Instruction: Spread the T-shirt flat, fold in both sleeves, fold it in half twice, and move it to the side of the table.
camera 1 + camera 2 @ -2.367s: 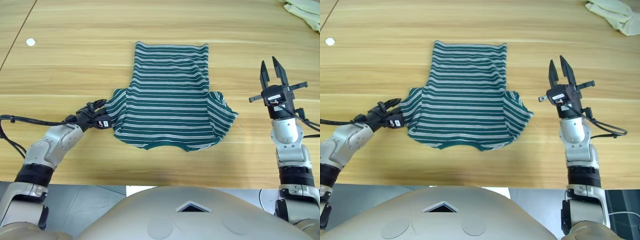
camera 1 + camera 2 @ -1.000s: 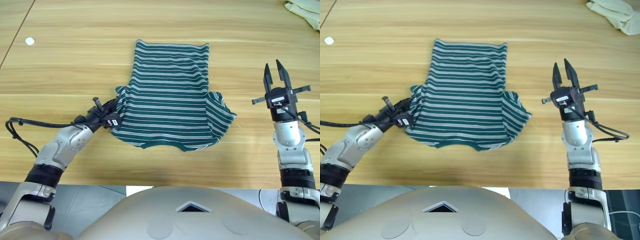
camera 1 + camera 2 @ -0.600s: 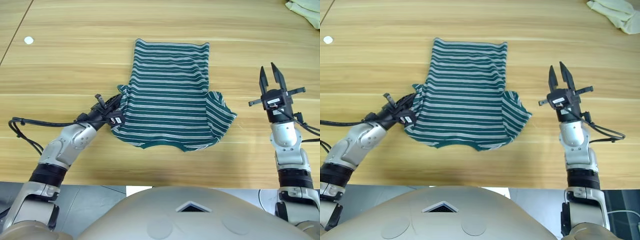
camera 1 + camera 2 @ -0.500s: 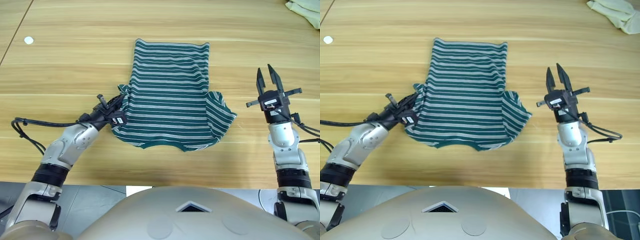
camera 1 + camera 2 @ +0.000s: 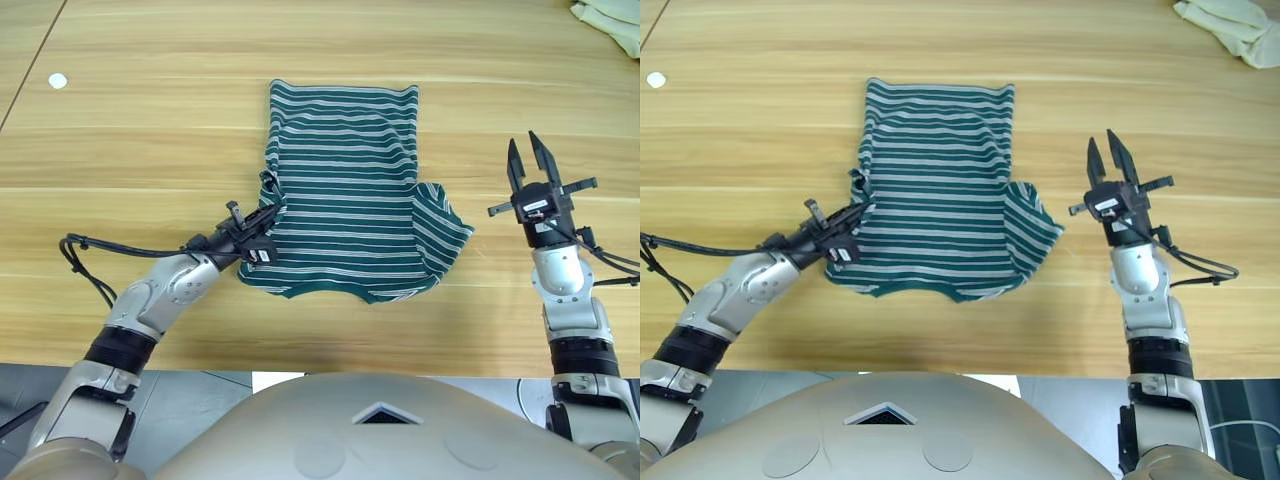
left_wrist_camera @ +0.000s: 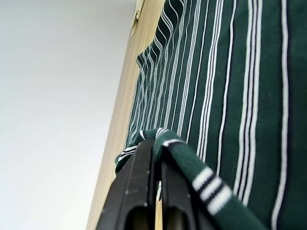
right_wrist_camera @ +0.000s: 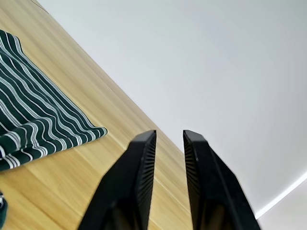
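Here left tool point(image 5: 262, 218) clamps T-shirt point(image 5: 345, 170) edge; right tool point(image 5: 525, 152) parted, apart from sleeve point(image 5: 440, 225).

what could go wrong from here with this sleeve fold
1. The left gripper pinches only a thin edge of the left sleeve, so the cloth may slip out before the fold is laid down.
2. The sleeve looks bunched at the pinch and may land wrinkled on the T-shirt.
3. The right sleeve is not yet folded. The open right gripper hovers apart from it, and a careless grab might drag the shirt.
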Controlling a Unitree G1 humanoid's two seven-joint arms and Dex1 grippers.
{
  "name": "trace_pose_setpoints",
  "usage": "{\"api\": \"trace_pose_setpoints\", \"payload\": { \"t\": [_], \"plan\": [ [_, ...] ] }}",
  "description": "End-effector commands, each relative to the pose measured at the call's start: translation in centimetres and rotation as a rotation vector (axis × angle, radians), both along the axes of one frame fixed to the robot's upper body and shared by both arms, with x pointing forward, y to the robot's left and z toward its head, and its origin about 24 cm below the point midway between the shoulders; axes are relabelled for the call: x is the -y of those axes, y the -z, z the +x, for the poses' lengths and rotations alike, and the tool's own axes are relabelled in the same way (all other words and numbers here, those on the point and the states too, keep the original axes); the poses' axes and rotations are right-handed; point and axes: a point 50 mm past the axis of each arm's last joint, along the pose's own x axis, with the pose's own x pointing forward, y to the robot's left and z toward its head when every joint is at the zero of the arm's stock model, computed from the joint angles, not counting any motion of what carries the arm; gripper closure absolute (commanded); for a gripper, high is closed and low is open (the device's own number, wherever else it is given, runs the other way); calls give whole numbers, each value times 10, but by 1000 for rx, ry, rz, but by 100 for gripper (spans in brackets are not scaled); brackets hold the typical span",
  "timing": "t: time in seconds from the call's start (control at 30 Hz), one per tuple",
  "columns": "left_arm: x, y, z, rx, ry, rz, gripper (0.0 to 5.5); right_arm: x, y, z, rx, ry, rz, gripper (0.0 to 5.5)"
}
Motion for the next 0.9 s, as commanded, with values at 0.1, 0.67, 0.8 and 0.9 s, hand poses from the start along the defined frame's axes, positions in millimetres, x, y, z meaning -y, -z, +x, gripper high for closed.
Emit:
{"api": "trace_pose_setpoints", "payload": {
  "t": [0.1, 0.67, 0.8, 0.9],
  "plan": [
    [9, 13, -9, -94, 60, 17, 480, -6, 0, 2, -6, -21, -1, 445],
    [20, 2, -45, -257, 174, -190, 346, 34, -3, -82, -354, -151, -677, 445],
    [23, -31, -24, -85, 96, -346, 346, 33, 38, -106, -610, -241, -745, 445],
    [15, -32, -19, -47, 39, -324, 346, 36, 60, -97, -688, -252, -810, 445]
  ]
}}
